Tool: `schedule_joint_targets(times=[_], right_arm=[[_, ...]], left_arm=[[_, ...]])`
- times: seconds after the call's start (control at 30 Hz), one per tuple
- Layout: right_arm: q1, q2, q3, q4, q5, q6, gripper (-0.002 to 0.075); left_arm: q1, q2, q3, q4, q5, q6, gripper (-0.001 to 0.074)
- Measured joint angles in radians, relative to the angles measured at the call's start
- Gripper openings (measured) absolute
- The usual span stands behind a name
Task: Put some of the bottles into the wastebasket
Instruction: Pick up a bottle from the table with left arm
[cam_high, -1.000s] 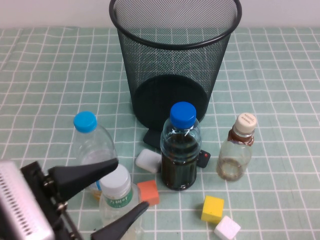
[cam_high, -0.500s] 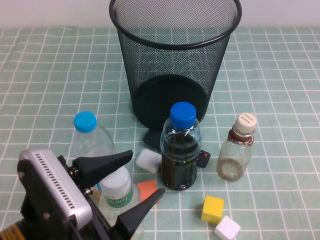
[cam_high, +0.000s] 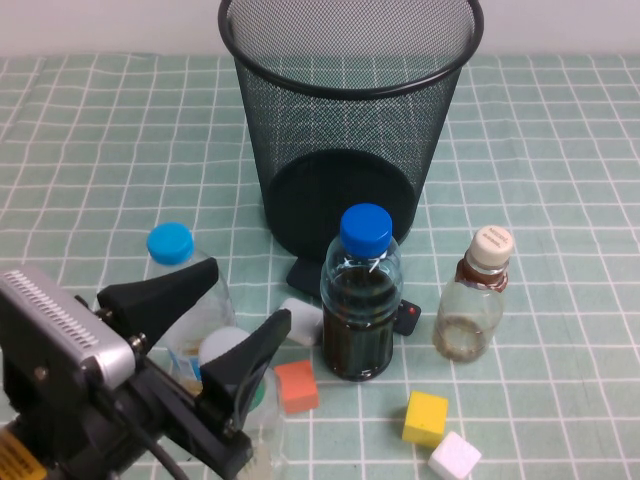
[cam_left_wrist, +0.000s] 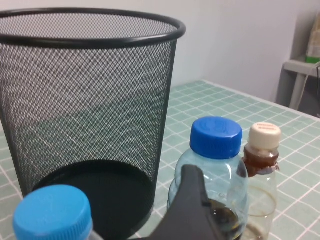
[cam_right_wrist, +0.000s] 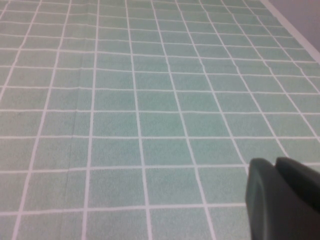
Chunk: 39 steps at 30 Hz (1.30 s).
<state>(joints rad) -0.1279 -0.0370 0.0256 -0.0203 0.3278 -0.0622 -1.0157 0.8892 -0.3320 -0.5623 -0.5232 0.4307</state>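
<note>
Green checked cloth (cam_high: 90, 130) covers the table. At its near-left, the left gripper (cam_high: 215, 320) straddles the white-capped bottle (cam_high: 225, 350), jaws spread, not visibly touching it. The squat beige-capped bottle (cam_high: 478, 295) stands right of the dark-liquid bottle (cam_high: 360, 300). Behind them rises the black mesh wastebasket (cam_high: 350, 120), mouth unobstructed. The right gripper (cam_right_wrist: 282, 200) hovers over bare cloth; its jaws are shut.

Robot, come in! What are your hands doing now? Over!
Left gripper open around white-capped bottle. Right gripper parked over bare cloth. Wastebasket behind, blue-capped bottles alongside.
</note>
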Motion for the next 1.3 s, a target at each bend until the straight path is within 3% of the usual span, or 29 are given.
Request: schedule_joint_targets(times=[0.53, 0.63, 0.7, 0.73, 0.97, 1.3], right_arm=[[0.0, 0.0, 0.0, 0.0, 0.0, -0.002, -0.0007], [0.0, 0.0, 0.0, 0.0, 0.0, 0.0, -0.0007], [0.0, 0.0, 0.0, 0.0, 0.0, 0.0, -0.0007], [0.0, 0.0, 0.0, 0.0, 0.0, 0.0, -0.0007], [0.0, 0.0, 0.0, 0.0, 0.0, 0.0, -0.0007], [0.0, 0.0, 0.0, 0.0, 0.0, -0.002, -0.0007]], left_arm=[[0.0, 0.168, 0.0, -0.067, 0.049, 0.009, 0.0501], [0.0, 0.172, 0.0, -0.075, 0.075, 0.009, 0.0442], [0.0, 0.172, 0.0, -0.075, 0.098, 0.009, 0.0321], [0.0, 0.172, -0.002, -0.073, 0.112, 0.009, 0.033], [0.0, 0.133, -0.147, -0.071, 0.431, 0.009, 0.0327], [0.026, 0.146, -0.646, -0.015, 0.971, 0.009, 0.0327]])
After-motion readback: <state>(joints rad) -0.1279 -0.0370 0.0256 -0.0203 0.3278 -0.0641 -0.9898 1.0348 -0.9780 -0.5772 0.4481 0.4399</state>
